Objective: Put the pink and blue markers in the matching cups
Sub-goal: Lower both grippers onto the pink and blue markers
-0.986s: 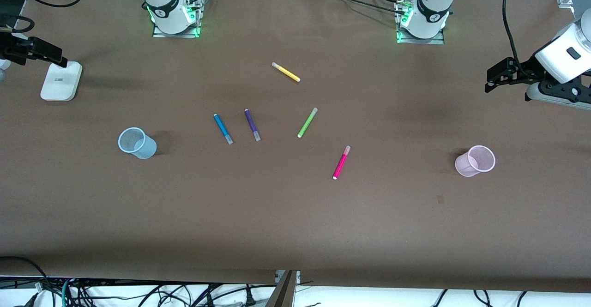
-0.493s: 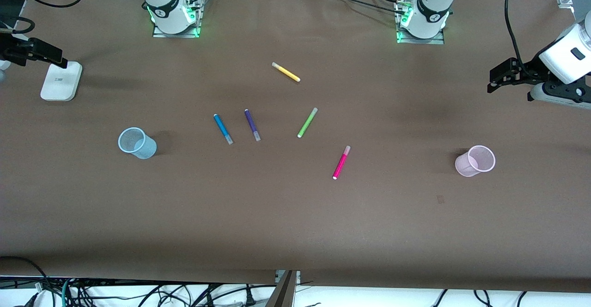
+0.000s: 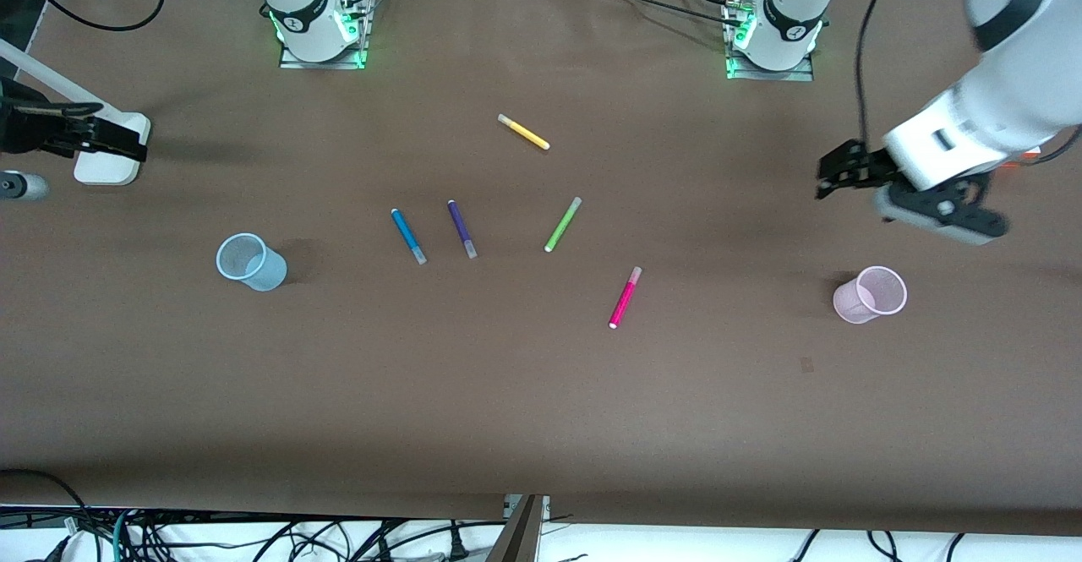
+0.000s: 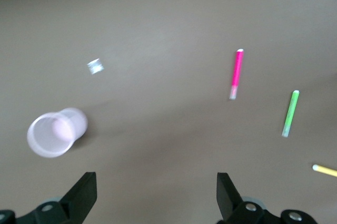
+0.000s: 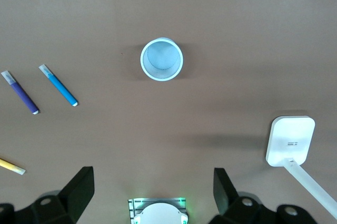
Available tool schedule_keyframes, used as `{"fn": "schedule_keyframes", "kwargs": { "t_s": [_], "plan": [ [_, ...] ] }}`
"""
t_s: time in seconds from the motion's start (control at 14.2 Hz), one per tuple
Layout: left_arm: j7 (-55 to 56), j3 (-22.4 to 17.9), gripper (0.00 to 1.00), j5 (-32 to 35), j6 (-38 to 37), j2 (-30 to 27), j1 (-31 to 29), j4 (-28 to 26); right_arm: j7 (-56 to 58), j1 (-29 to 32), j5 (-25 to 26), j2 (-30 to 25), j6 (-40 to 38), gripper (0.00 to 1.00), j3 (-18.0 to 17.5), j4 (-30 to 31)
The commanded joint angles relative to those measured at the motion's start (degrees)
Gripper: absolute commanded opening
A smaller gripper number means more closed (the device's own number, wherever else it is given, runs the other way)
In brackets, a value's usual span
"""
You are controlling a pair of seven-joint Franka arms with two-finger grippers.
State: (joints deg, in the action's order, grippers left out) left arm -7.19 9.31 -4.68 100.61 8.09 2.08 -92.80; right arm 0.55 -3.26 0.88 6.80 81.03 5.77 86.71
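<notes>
Left gripper, fingers apart, hangs over bare table near the upright pink cup, probably bound for the pink marker. Right gripper, fingers apart, moves at the right arm's end of the table; the blue marker lies flat near the upright blue cup.

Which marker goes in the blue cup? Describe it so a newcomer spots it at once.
Start at the pale blue cup toward the right arm's end of the table. Two markers lie side by side near it; take the blue marker, closest to the cup. Its neighbour, the purple marker, is darker.
</notes>
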Motion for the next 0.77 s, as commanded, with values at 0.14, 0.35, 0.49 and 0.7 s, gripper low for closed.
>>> {"fn": "schedule_keyframes", "kwargs": {
  "t_s": [0.14,0.35,0.49,0.7],
  "plan": [
    [2.3,4.5,1.00,-0.8,10.7,9.6,0.5,-1.2,-0.4,-2.0,-1.0,3.7,-0.1,1.00,-0.6,-1.4],
    [4.2,5.2,1.00,0.3,18.1,16.1,4.1,-2.7,-0.4,-5.4,-1.9,8.3,3.9,1.00,-0.6,-0.9],
    [7.1,5.0,1.00,0.4,23.7,18.6,8.0,-5.5,-0.4,-8.6,-1.9,12.3,7.5,1.00,-0.6,-0.8],
    [13.8,5.0,1.00,4.7,34.8,21.1,12.0,-11.9,-0.4,-13.5,-2.0,16.7,11.7,1.00,-0.6,-0.7]
  ]
}}
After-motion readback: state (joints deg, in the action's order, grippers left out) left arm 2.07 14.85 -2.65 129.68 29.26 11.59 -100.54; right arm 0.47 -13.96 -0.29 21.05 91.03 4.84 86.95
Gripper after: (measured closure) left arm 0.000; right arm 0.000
